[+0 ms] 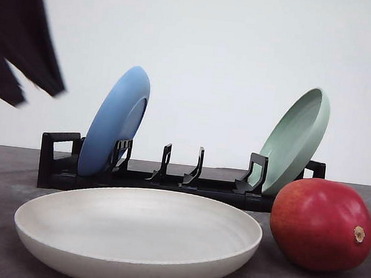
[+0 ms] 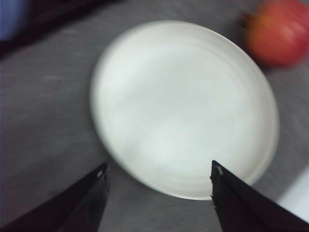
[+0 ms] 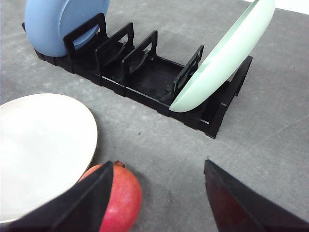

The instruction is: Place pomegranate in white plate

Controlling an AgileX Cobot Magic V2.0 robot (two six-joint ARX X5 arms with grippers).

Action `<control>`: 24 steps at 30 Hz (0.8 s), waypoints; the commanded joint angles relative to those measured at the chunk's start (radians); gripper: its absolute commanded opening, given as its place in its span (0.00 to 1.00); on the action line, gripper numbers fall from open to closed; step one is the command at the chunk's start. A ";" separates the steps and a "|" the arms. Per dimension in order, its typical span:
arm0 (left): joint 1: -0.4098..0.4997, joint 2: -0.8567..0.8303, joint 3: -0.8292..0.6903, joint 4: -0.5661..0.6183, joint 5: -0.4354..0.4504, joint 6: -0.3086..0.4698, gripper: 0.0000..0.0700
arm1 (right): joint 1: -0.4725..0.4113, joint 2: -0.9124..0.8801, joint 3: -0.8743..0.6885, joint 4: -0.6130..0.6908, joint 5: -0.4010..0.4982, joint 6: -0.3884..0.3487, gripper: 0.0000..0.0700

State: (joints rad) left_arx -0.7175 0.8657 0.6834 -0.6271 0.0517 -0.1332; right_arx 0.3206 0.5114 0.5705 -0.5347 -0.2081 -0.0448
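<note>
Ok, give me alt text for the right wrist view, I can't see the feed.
Open right gripper hangs above the grey table, the pomegranate beside one finger, ungrasped. The empty white plate lies next to the fruit; behind, a black rack holds a blue plate and a green plate.

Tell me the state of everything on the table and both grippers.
pomegranate: on table beside plate, not held
white plate: flat, empty
blue plate: upright in rack
green plate: leaning in rack
left gripper: open, empty
right gripper: open, empty
</note>
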 commanded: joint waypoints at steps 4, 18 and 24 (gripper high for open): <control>0.148 -0.079 0.012 -0.033 0.002 0.022 0.57 | 0.005 0.003 0.019 0.009 -0.002 0.015 0.55; 0.382 -0.146 0.012 -0.037 0.002 0.039 0.56 | 0.041 0.106 0.028 -0.083 -0.194 0.406 0.68; 0.385 -0.146 0.012 -0.036 0.002 0.039 0.56 | 0.133 0.278 0.100 -0.188 -0.086 0.412 0.68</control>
State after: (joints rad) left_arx -0.3313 0.7147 0.6834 -0.6731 0.0517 -0.1043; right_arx 0.4392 0.7665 0.6422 -0.7227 -0.3145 0.3491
